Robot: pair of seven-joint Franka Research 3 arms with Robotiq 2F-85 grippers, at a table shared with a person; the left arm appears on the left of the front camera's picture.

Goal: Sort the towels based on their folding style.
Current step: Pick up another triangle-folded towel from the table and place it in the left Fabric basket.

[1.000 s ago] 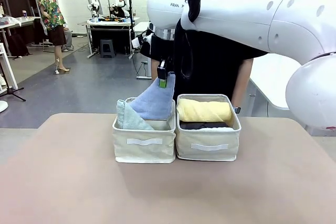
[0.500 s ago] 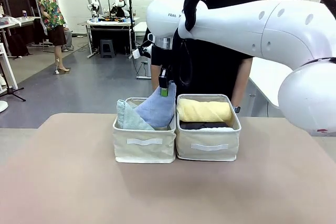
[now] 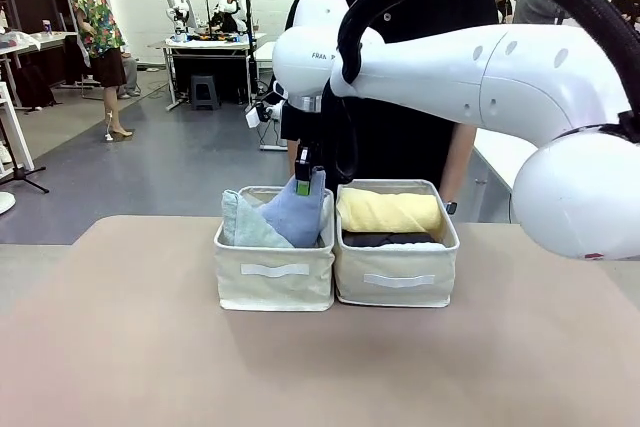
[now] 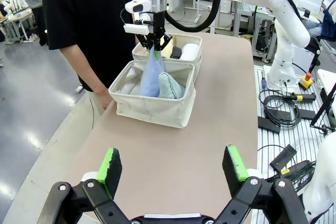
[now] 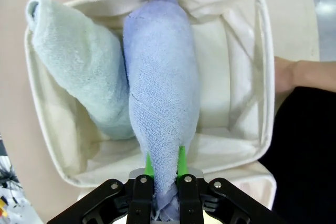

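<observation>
Over left bin (image 3: 274, 272), right hand (image 3: 304, 180) lowered blue towel (image 3: 296, 213) deeper.

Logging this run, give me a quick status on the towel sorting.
Right gripper shut on blue towel, lowering it into left bin beside green towel. Left gripper open, idle. Nothing blocking.

Blue towel (image 5: 160, 103): cone fold, standing tilted in left bin (image 3: 274, 281), thin tip up, pinched by right gripper (image 5: 164, 169). Green towel (image 5: 84, 69): cone fold, leaning in same bin, touching blue one, nearer bin's left wall. Yellow towel (image 3: 389, 212): rolled, lying flat on top in right bin (image 3: 397, 287). Dark grey towel (image 3: 385, 239) and white towel (image 4: 189, 51) under it, rolled.
</observation>
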